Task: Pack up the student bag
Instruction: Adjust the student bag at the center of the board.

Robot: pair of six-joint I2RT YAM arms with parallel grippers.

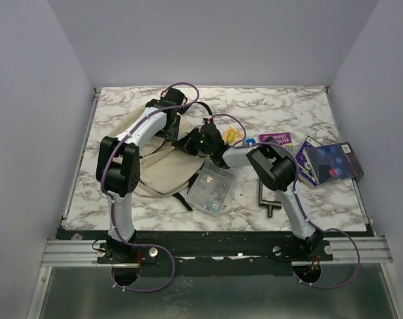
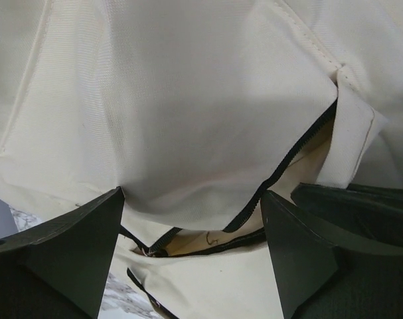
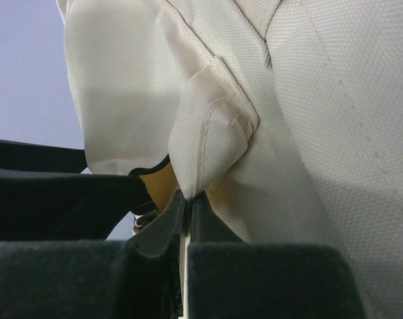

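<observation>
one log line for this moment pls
left gripper: open, above zip | right gripper: shut on fabric tab of student bag | zip: partly open | packed: nothing visible

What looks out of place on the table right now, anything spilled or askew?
Nothing spilled or damaged. The dark booklet lies askew at the right edge of the table, one corner seemingly past it. The student bag is slumped, its fabric pinched in the right end effector.
</observation>
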